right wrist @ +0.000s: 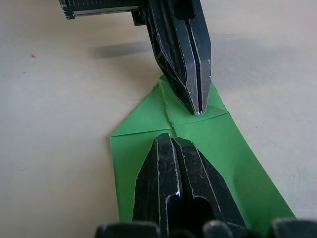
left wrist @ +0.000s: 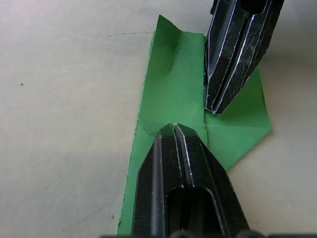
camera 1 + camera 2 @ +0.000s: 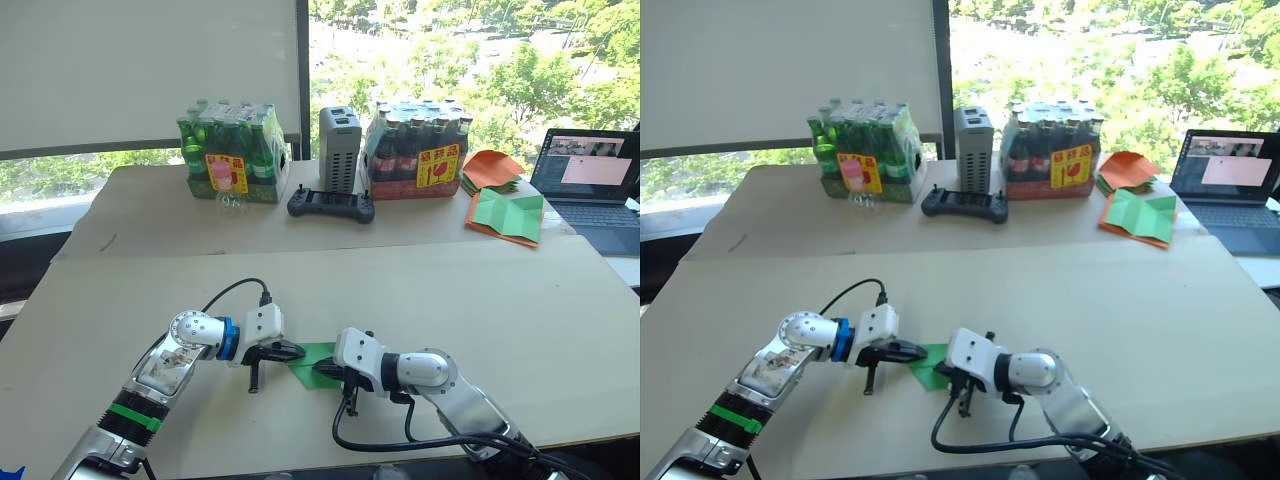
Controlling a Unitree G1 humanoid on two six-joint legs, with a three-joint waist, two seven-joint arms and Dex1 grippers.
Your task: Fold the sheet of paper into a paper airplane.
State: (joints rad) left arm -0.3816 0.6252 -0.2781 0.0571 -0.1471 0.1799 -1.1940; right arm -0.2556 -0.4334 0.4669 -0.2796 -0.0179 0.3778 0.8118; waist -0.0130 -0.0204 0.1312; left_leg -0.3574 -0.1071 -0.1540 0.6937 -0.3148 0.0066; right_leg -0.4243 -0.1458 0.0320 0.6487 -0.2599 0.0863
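Green and thin, the sheet of paper (image 3: 312,360) lies flat on the pale worktop (image 3: 520,320) near its front edge, between the two grippers. It is folded to a narrow wedge: the wrist views show a crease running across it, a seam down its length, and a slightly ragged edge where flaps meet.

From the left, the left gripper (image 3: 285,351) reaches in with its jaws pressed together, the tips resting on the paper at the cross crease; they press down on the sheet rather than pinch it. From the right, the right gripper (image 3: 325,372) meets it nearly tip to tip, jaws likewise pressed together and lying on the paper.

Much of the sheet is covered by the black fingers (image 2: 183,188), so its full outline is hard to make out; in the left wrist view the near end is cut off behind the gripper, and in the right wrist view (image 1: 173,183) the wide end runs out under the fingers. In the head views the paper is small, and its creases cannot be read there.
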